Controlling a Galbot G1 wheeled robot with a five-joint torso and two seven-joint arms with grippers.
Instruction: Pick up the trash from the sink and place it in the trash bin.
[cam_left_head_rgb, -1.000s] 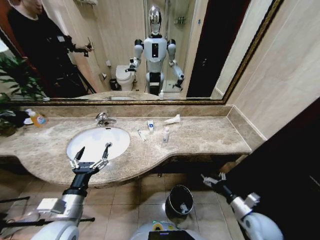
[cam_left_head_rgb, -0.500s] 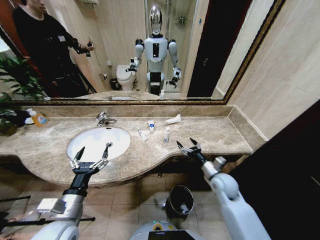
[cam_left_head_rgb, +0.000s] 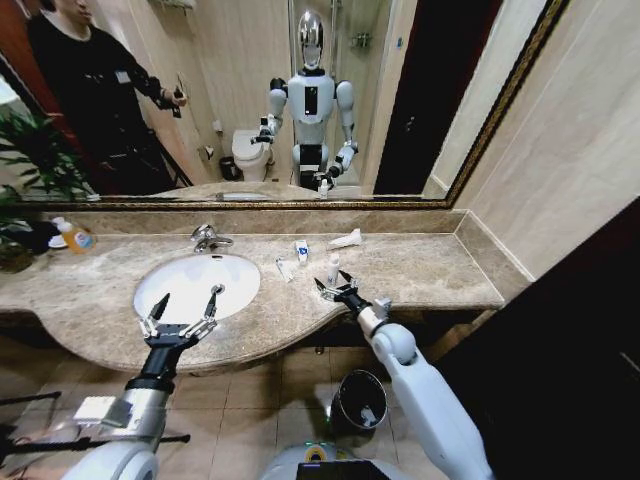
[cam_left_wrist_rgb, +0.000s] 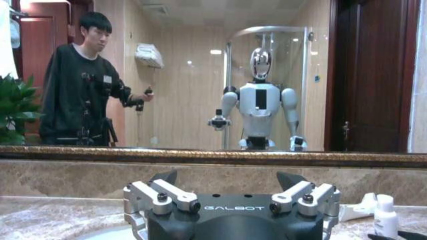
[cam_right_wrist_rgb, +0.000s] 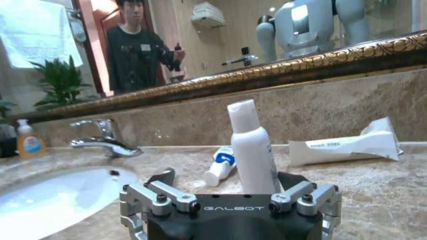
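head view: right gripper (cam_left_head_rgb: 334, 290) hovers low over the brown marble desk (cam_left_head_rgb: 420, 270), fingers spread apart and grasping nothing, its tips just beside an upright white tube (cam_left_head_rgb: 332, 268) that stands at the gripper's 12 o'clock. three more pieces of the trash lie on the desk, not in the basin: a small tube with blue marks (cam_left_head_rgb: 301, 250) at 11 o'clock of the upright one, a small white piece (cam_left_head_rgb: 284, 269) at its 9 o'clock, and a flattened white tube (cam_left_head_rgb: 345, 239) at its 1 o'clock, near the backsplash. the sink (cam_left_head_rgb: 160, 290), a white oval basin with a chrome faucet (cam_left_head_rgb: 207, 238) at its 12 o'clock, lies well to the 9 o'clock side of these. left gripper (cam_left_head_rgb: 180, 313) hangs over the front rim of the sink, fingers spread wide and holding nothing. the trash bin (cam_left_head_rgb: 348, 402), dark and round, stands on the tiled floor below the desk's front edge, with a white piece (cam_left_head_rgb: 368, 416) inside. an orange-and-white bottle (cam_left_head_rgb: 71, 235) stands at the far left end of the desk. right wrist view: the upright white tube (cam_right_wrist_rgb: 249, 148) stands just beyond the parted fingers (cam_right_wrist_rgb: 163, 176), with the blue-marked tube (cam_right_wrist_rgb: 220, 165) and the flattened tube (cam_right_wrist_rgb: 343, 145) lying behind it. left wrist view: left gripper's fingers (cam_left_wrist_rgb: 291, 179) are likewise apart, facing the mirror (cam_left_wrist_rgb: 200, 75).
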